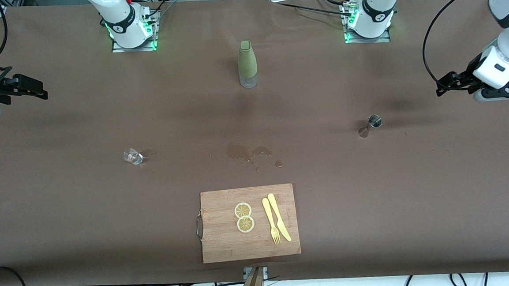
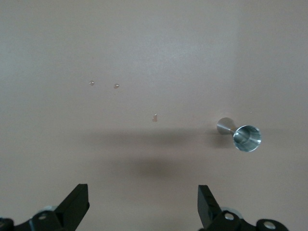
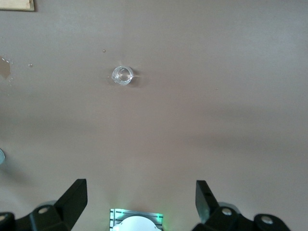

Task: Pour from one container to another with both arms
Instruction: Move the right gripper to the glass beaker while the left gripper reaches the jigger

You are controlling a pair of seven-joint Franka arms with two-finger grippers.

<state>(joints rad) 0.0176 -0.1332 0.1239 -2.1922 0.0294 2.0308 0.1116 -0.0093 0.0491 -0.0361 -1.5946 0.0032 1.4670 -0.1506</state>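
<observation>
Both empty, jaws wide: left gripper (image 2: 143,207) at right edge, right gripper (image 3: 141,202) at left edge; I'd drop each squarely over jigger (image 1: 371,125) and glass (image 1: 132,156), gripping low.

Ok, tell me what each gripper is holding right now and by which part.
Nothing is held. The left gripper hangs open over bare table near the metal jigger; the right gripper hangs open, the small glass untouched.
</observation>
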